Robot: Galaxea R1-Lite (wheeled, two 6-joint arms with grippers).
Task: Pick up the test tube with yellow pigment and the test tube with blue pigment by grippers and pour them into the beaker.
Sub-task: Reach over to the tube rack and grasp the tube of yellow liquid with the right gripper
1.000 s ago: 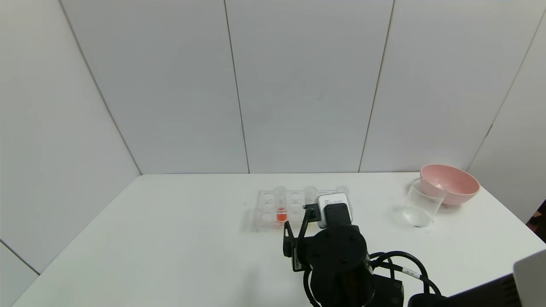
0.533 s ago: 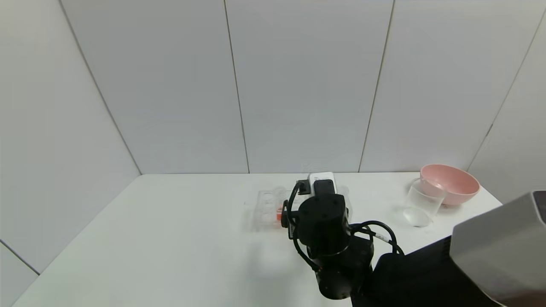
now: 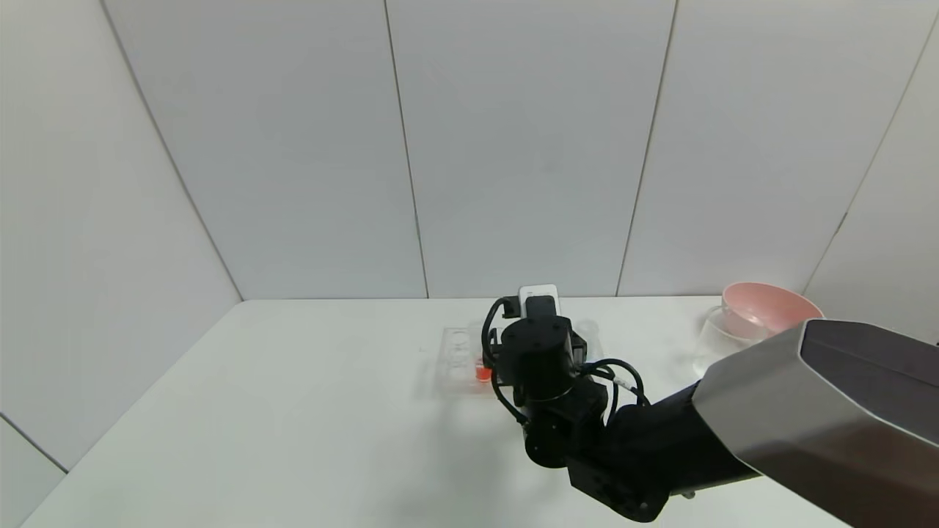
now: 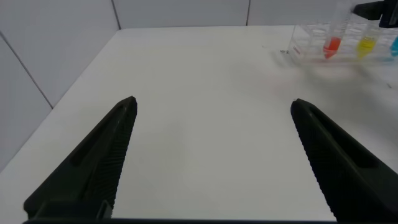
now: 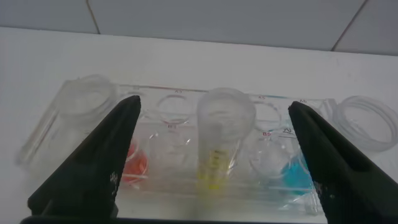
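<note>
The test tube with yellow pigment (image 5: 219, 146) stands upright in a clear rack (image 5: 186, 186), and my right gripper (image 5: 214, 102) hangs open right over it, one finger to each side and clear of it. The test tube with blue pigment (image 5: 297, 173) stands in the same rack on one side of it. In the head view my right wrist (image 3: 541, 348) covers both tubes. The beaker (image 3: 710, 345) stands at the far right of the table, partly behind my right forearm. My left gripper (image 4: 212, 102) is open over bare table, with the yellow tube (image 4: 367, 43) and the blue tube (image 4: 394, 45) far off.
A tube with red-orange liquid (image 5: 134, 165) stands in the rack on the yellow tube's other side, and shows in the head view too (image 3: 483, 374). A pink bowl (image 3: 766, 304) sits just behind the beaker. White walls close off the table's far and side edges.
My right arm has reached forward over the table. Its wrist now sits above the rack and hides the rack's middle and right part. The forearm now covers part of the beaker.
</note>
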